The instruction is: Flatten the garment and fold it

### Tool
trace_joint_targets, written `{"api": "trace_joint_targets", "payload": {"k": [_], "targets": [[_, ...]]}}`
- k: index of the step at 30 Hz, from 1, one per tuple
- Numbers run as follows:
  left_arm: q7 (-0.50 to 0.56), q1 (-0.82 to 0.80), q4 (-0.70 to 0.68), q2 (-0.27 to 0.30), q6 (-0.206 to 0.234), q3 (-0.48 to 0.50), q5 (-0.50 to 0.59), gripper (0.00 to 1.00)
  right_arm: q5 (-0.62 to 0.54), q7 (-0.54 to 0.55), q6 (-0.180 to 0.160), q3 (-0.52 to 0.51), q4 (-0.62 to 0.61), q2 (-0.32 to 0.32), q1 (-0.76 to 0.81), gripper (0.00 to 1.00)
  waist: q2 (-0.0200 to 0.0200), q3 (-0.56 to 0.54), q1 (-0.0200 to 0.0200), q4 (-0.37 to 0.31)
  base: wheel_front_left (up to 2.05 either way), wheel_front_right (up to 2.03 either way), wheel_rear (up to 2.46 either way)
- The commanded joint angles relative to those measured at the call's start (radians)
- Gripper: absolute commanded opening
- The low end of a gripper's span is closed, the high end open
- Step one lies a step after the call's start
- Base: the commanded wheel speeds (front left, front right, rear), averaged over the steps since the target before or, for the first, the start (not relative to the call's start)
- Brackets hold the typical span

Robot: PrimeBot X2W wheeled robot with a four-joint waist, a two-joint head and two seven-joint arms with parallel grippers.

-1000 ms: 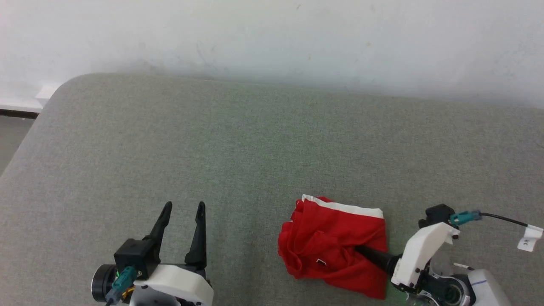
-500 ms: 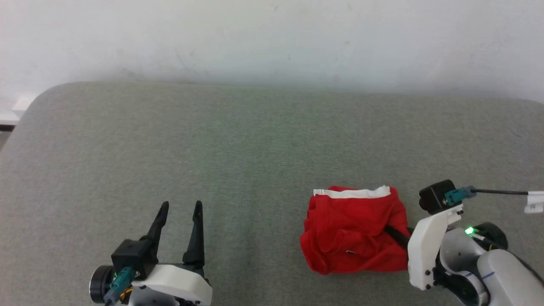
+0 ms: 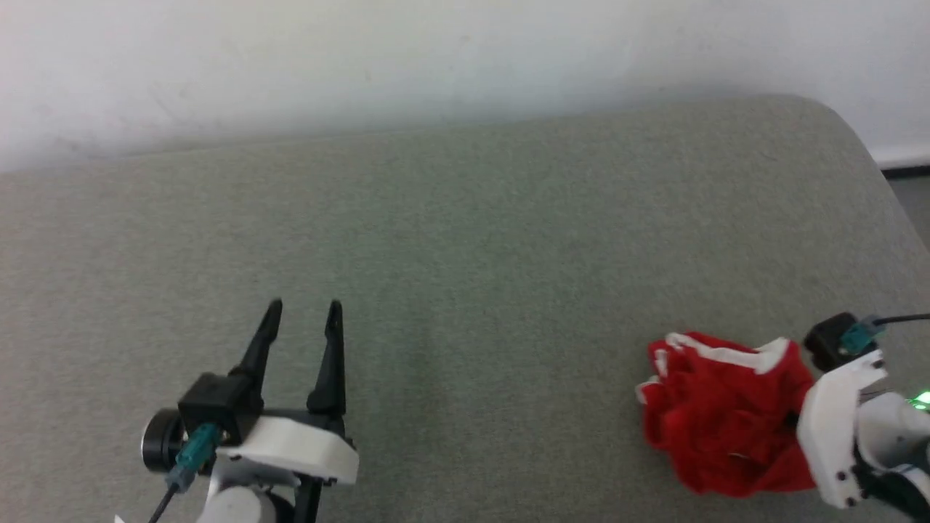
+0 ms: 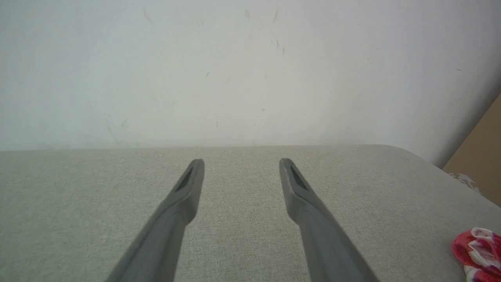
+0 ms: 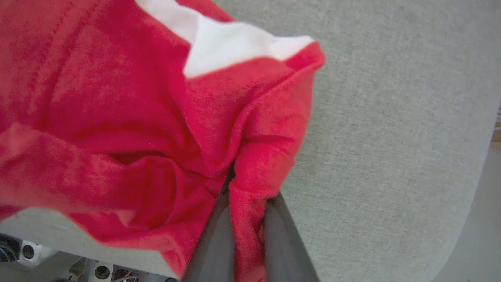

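Right gripper [image 5: 235, 184] pinches bunched garment [image 3: 719, 421] near cushion [image 3: 465, 254] right front edge | left gripper [image 3: 304, 306] agape, empty | best: set down further right, still folded

From my end the shorts [image 3: 726, 428] read as soft, matt red cloth, bunched in limp folds, with a white band of the same dull cloth. The cushion [image 3: 465, 240] under them is a grey-green woven fabric, coarse-grained and matt; I see its weave plainly in the right wrist view. The wall [image 3: 363, 51] behind looks like flat white paint, faintly scuffed. The left gripper [image 3: 304, 306] has dark fingers [image 4: 172, 223] that look to me like smooth, matt plastic. The shell [image 3: 290, 454] at its wrist is smooth white plastic with a slight sheen.
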Motion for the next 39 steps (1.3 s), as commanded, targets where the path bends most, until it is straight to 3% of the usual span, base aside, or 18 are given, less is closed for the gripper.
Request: {"api": "trace_joint_targets", "payload": {"k": [1, 8, 13, 14, 15, 16, 22, 26, 33, 39], "targets": [[0.004, -0.034, -0.010, 0.010, -0.005, -0.001, 0.013, 1.00, 0.000, -0.003, -0.001, -0.011, 0.023, -0.022, -0.016, 0.00, -0.0002, 0.108, 0.0000, -0.094, 0.00, 0.00, 0.00], [0.024, -0.141, -0.034, 0.029, -0.026, -0.016, 0.042, 1.00, -0.019, -0.123, -0.001, -0.096, 0.193, -0.120, -0.106, 0.00, -0.0002, 0.229, 0.0000, -0.105, 0.00, 0.00, 0.00], [0.023, -0.183, -0.024, 0.027, -0.038, -0.029, 0.051, 1.00, -0.042, -0.206, -0.001, -0.199, 0.333, -0.134, -0.152, 0.00, -0.0002, 0.260, 0.0000, -0.085, 0.00, 0.00, 0.00], [0.022, -0.185, -0.021, 0.026, -0.037, -0.029, 0.050, 1.00, -0.046, -0.227, -0.001, -0.215, 0.354, -0.128, -0.159, 0.09, -0.0002, 0.261, 0.0000, -0.082, 0.00, 0.00, 0.00], [0.020, -0.184, -0.017, 0.025, -0.037, -0.029, 0.049, 1.00, -0.046, -0.255, -0.001, -0.235, 0.375, -0.116, -0.166, 0.42, -0.0002, 0.260, 0.0000, -0.080, 0.00, 0.00, 0.00], [0.019, -0.182, -0.012, 0.023, -0.036, -0.031, 0.048, 1.00, -0.047, -0.278, -0.001, -0.249, 0.398, -0.103, -0.169, 1.00, -0.0002, 0.257, 0.0000, -0.077, 0.00, 0.00, 0.00], [0.004, -0.160, 0.022, 0.005, -0.035, -0.033, 0.030, 1.00, -0.111, -0.468, -0.001, -0.329, 0.500, -0.057, -0.154, 1.00, -0.0002, 0.203, 0.0000, -0.063, 0.00, 0.00, 0.00], [-0.007, -0.132, 0.044, -0.008, -0.036, -0.031, 0.012, 1.00, -0.148, -0.567, -0.001, -0.407, 0.506, -0.028, -0.127, 1.00, -0.0002, 0.137, 0.0000, -0.053, 0.00, 0.00, 0.00], [-0.019, -0.061, 0.068, -0.025, -0.025, -0.022, -0.016, 1.00, -0.221, -0.659, -0.001, -0.472, 0.347, 0.050, -0.061, 1.00, -0.0002, 0.021, 0.0000, -0.033, 0.00, 0.00, 0.00], [-0.025, -0.006, 0.072, -0.027, -0.009, 0.004, -0.038, 1.00, -0.256, -0.692, -0.001, -0.474, 0.151, 0.191, 0.007, 1.00, -0.0002, -0.056, 0.0000, 0.005, 0.00, 0.00, 0.00]]}}
